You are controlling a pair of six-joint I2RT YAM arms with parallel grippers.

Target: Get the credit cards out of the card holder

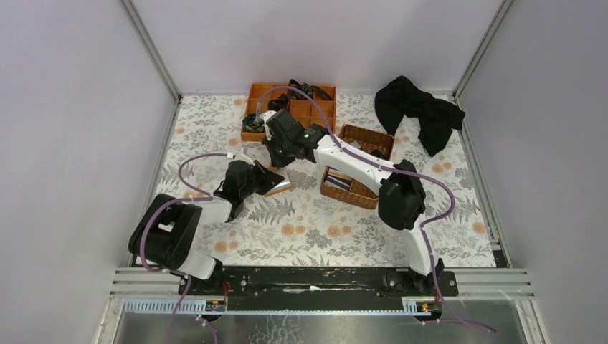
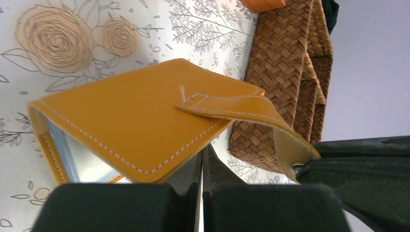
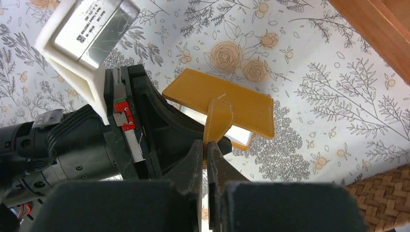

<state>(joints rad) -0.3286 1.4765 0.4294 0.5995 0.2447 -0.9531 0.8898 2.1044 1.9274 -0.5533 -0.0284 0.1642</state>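
Note:
The orange-tan card holder (image 1: 279, 188) (image 2: 135, 121) (image 3: 241, 104) hangs half open above the floral table, and a pale blue-grey inside shows under its top flap. My left gripper (image 1: 267, 183) (image 2: 202, 162) is shut at its lower corner and seems to pinch one flap. My right gripper (image 1: 278, 161) (image 3: 207, 150) is shut on the end of the holder's closing strap (image 2: 232, 108) (image 3: 218, 118), which stands lifted off the flap. No credit cards can be made out.
A brown wicker basket (image 1: 358, 192) (image 2: 285, 72) stands just right of the card holder. An orange compartment tray (image 1: 315, 107) (image 3: 382, 29) sits at the back, and a black cloth (image 1: 419, 111) lies at the back right.

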